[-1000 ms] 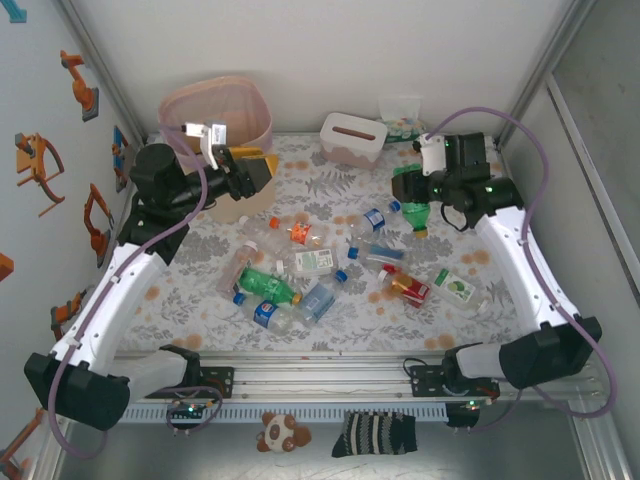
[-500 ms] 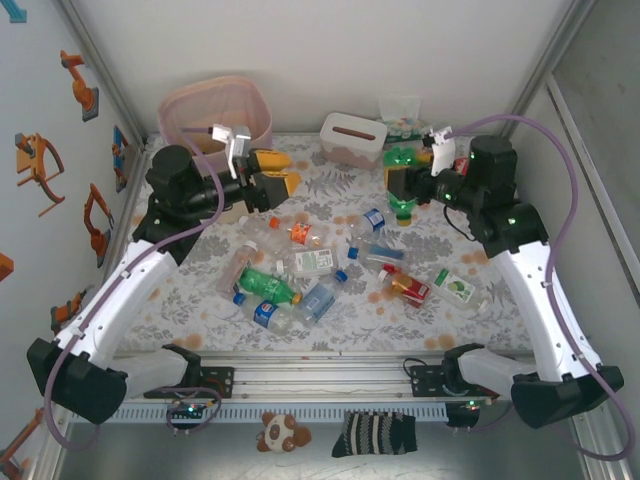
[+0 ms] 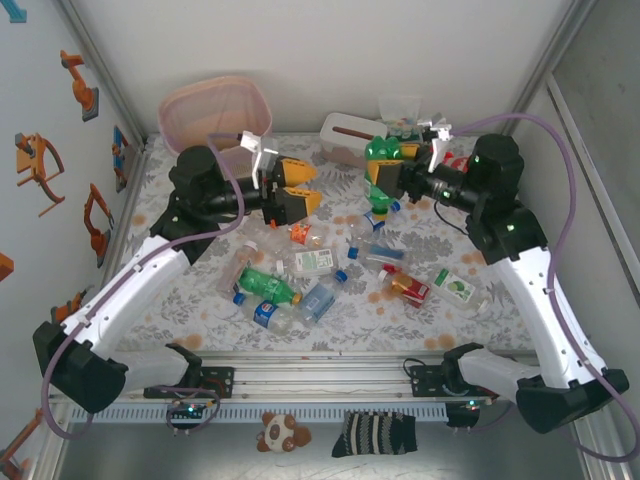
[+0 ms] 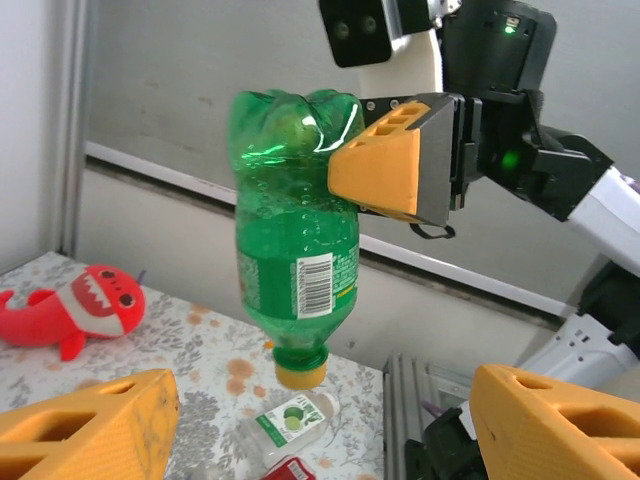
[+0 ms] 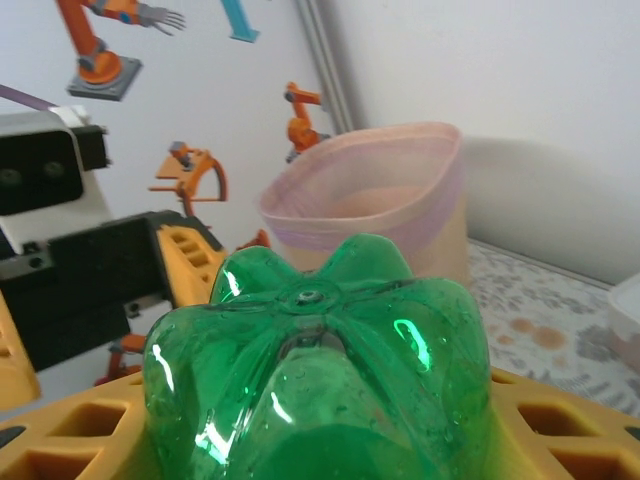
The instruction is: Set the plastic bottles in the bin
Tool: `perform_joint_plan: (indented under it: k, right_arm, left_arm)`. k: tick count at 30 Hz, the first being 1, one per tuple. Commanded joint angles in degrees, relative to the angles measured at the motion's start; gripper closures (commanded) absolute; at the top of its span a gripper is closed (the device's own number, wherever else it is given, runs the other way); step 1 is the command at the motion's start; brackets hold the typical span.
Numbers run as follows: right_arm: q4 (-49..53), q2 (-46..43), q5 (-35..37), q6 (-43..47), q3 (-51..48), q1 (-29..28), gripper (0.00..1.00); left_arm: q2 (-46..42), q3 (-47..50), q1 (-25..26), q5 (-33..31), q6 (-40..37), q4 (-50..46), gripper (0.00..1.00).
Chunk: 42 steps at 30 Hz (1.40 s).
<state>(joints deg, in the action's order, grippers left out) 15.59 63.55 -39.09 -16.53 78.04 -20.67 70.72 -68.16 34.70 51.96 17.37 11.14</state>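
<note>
My right gripper point(image 3: 383, 175) is shut on a green plastic bottle point(image 3: 377, 152), held upside down above the table's back middle with its yellow cap point(image 4: 300, 373) pointing down. The right wrist view looks over the bottle's base point(image 5: 320, 370) between my orange fingers. My left gripper point(image 3: 305, 185) is open, just left of the bottle, facing it; its fingers point(image 4: 90, 430) are spread wide. The beige bin point(image 3: 215, 110) with its pink liner stands at the back left and also appears behind the bottle as the bin point(image 5: 370, 200). Several bottles point(image 3: 265, 283) lie scattered on the table.
A white tissue box point(image 3: 345, 135) sits at the back centre, right behind the held bottle. A red shark plush point(image 4: 85, 305) lies at the back right. A clear bottle with a green label point(image 4: 290, 420) lies at the front right. Walls enclose the table on three sides.
The right gripper has carried the green bottle up and leftward towards the middle. The left gripper has swung right, away from the bin, to face the bottle.
</note>
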Motion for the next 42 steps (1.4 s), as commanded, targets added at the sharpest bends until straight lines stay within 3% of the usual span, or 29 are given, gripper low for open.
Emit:
perform_joint_plan:
  k: [1,34,42]
  right_arm:
    - [-5.6,-1.1,-2.8,-3.3,0.1,-1.4,0.53]
    - [-11.1,1.6,-2.0,-4.7,2.6,-14.4,0.53]
    - [-10.5,0.9,-0.8,-4.0,2.4,-15.2,0.53]
  left_arm:
    - [0.5,-2.6,1.4,2.2,-3.0,1.4,0.24]
    - [5.5,-6.8,8.1,4.4,-3.8,3.3,0.21]
    - [5.3,-6.5,8.5,4.5,-4.6,3.0,0.34]
